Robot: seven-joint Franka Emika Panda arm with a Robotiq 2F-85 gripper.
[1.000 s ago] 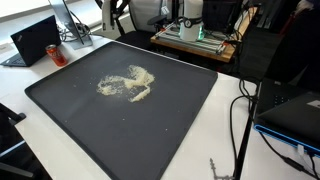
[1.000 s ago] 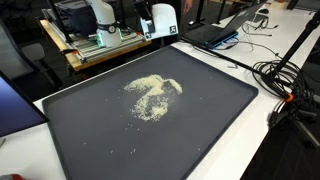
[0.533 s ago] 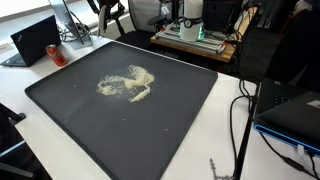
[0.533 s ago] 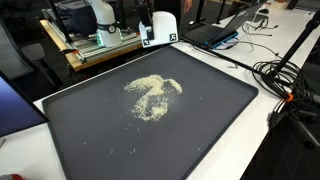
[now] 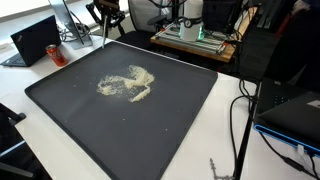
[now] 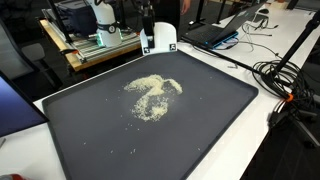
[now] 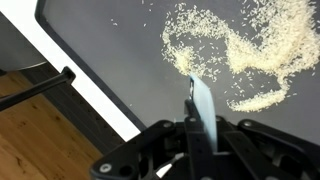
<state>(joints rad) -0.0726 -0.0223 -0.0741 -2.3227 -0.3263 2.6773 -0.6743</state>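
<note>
The end effector [image 7: 200, 130] is matte black with angular linkages.

In both exterior views we look down slantwise on the whole dark mat [image 5: 170, 120] from raised spots at different sides, sharing its grain spill [image 5: 128, 85]; our wrist camera hovers close above that spill.

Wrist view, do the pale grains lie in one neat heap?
No, the pale grains are strewn in loose curving streaks across the dark mat.
</note>
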